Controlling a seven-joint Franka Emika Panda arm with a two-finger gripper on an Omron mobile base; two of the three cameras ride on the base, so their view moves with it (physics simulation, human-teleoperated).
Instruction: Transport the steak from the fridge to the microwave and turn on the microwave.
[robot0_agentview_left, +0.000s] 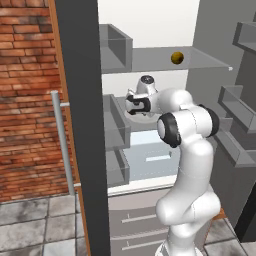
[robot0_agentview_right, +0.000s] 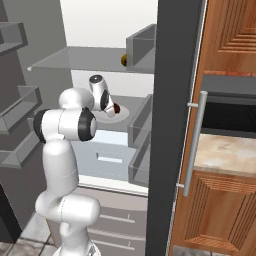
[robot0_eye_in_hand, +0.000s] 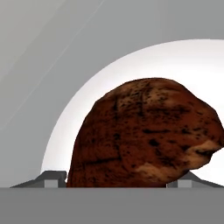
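Observation:
The steak, a dark reddish-brown chunk, fills the gap between my fingertips and touches both. It lies over a white plate on a middle shelf of the open fridge. My gripper is shut on the steak. In the right base view the gripper reaches into the fridge with the steak at its tip. In the left base view the hand hides the meat. Whether the steak is off the plate, I cannot tell.
A small yellow-orange ball sits on the glass shelf above. The fridge door's dark edge, with its bar handle, stands close on the right. Door bins flank the arm. A black built-in unit sits above a stone counter.

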